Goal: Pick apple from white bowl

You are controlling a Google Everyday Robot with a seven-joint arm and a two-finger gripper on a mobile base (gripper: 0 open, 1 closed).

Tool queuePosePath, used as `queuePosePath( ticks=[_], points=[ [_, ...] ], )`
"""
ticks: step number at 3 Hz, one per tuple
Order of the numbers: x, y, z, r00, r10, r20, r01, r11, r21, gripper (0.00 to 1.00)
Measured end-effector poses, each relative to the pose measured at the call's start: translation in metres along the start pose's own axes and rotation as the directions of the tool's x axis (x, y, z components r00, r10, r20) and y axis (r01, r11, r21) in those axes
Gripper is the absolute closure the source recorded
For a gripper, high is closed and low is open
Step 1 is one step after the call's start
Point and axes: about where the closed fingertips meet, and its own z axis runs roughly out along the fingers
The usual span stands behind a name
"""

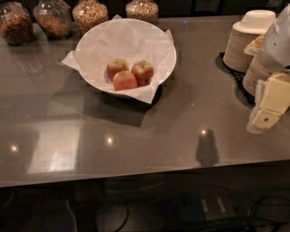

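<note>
Sitting in the wide crinkly-paper-lined white bowl (174,56): a small round deep-red apple (143,72). Blocky cream gripper (269,106) hangs well right of it, can't tell the jaws.

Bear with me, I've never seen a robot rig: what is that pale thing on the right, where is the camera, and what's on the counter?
There is one picture, looking down on a dark counter; where the camera is mounted is not known. The pale blocky part at the right edge is the robot arm's end effector, its grasping tool. It hangs over the counter's right side, well apart from the white bowl, with nothing visibly held. The paper-lined bowl holds three apples; the apple to pick is the deep red one on the right. Behind stand glass jars; at the right, stacked tan paper bowls.
</note>
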Motion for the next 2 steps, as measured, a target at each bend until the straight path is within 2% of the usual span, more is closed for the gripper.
queuePosePath(
  ticks=[1,2],
  points=[
    [-0.001,0.0,0.0,1.0,-0.001,0.001,0.001,1.0,0.002,0.0],
    [-0.013,-0.01,0.001,0.999,-0.025,0.025,0.025,0.9995,0.02,0.0]
  ],
)
